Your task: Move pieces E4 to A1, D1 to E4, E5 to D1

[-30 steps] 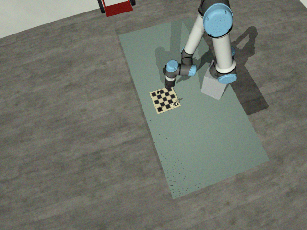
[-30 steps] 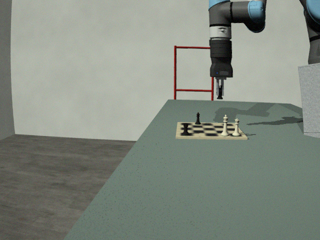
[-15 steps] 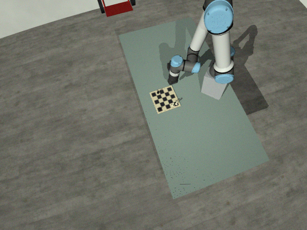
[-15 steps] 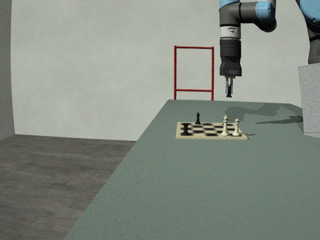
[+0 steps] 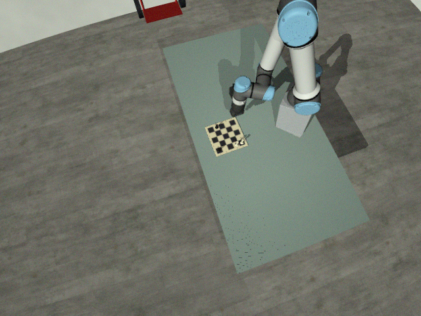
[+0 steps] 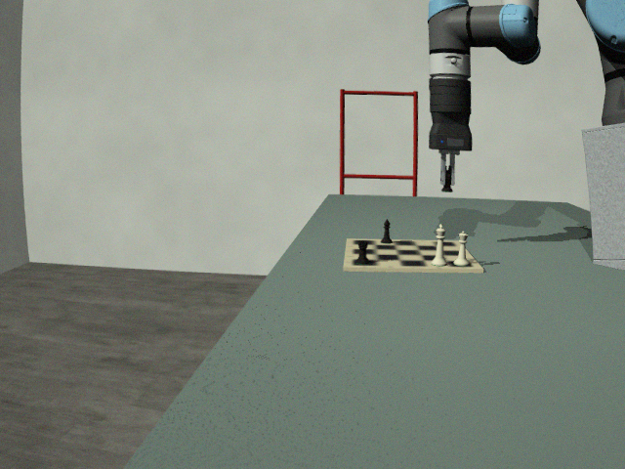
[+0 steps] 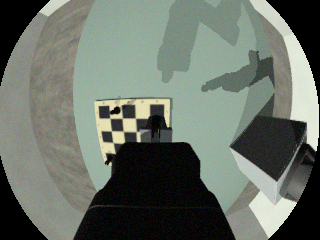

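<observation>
Overhead, exterior and wrist views: shows one arm with a gripper [image 5: 235, 114] [image 6: 447, 180] [image 7: 156, 122] pointing down, fingers clamped on a dark chess piece [image 6: 447, 188] [image 7: 156, 120]. Carries the dark chess piece upright and well above the green table [image 5: 289, 176] [image 6: 353, 353] [image 7: 125, 50], base downward (upper part hidden between the fingers, type too uncertain to name). Hangs near the far edge of the chessboard [image 5: 225, 135] [image 6: 403, 269] [image 7: 104, 124], touching neither board nor table. Includes on that board four upright pieces: a black bishop [image 5: 216, 126] [image 6: 386, 232] [image 7: 115, 110] in the far row, one square in from the left corner as seen from above; a black rook [image 5: 218, 149] [image 6: 362, 253] [image 7: 108, 160] at the near left corner; a white king [image 5: 237, 144] [image 6: 439, 247] and a white queen [image 5: 242, 141] [image 6: 462, 250] side by side toward the near right corner. Leaves square names undetermined, with edge letters and digits too small to read. Features also a grey pedestal [image 5: 289, 126] [image 6: 601, 227] [image 7: 250, 169] to the right of the board, and a red cart [image 5: 163, 12] [image 6: 415, 141] beyond the table.

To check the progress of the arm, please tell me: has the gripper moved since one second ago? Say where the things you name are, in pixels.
Yes. In the exterior view, the gripper [image 5: 235, 114] [image 6: 447, 176] [image 7: 156, 122] has moved right, away from the red frame [image 6: 342, 141] behind it.
</observation>
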Controlling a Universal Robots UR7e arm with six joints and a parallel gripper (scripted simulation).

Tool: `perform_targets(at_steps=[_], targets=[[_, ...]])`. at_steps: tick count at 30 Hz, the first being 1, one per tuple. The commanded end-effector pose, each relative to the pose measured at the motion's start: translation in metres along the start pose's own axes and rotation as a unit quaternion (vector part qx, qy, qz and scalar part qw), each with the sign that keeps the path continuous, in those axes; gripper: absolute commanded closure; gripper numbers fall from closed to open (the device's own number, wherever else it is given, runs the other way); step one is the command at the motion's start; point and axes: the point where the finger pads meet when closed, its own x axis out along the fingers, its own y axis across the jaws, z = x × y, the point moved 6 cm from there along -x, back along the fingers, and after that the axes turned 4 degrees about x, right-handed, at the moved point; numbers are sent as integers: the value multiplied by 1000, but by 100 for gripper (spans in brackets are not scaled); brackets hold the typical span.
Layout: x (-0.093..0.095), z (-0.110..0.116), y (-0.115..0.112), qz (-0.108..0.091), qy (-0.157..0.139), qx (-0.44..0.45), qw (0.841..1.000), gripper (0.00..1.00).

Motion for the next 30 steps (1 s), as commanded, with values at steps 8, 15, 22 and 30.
perform_targets(at_steps=[8, 15, 22, 30], targets=[[16, 0, 0, 0, 0, 0, 1000, 100], [37, -1, 0, 0, 0, 0, 1000, 100], [54, -1, 0, 0, 0, 0, 1000, 100], [77, -1, 0, 0, 0, 0, 1000, 100]])
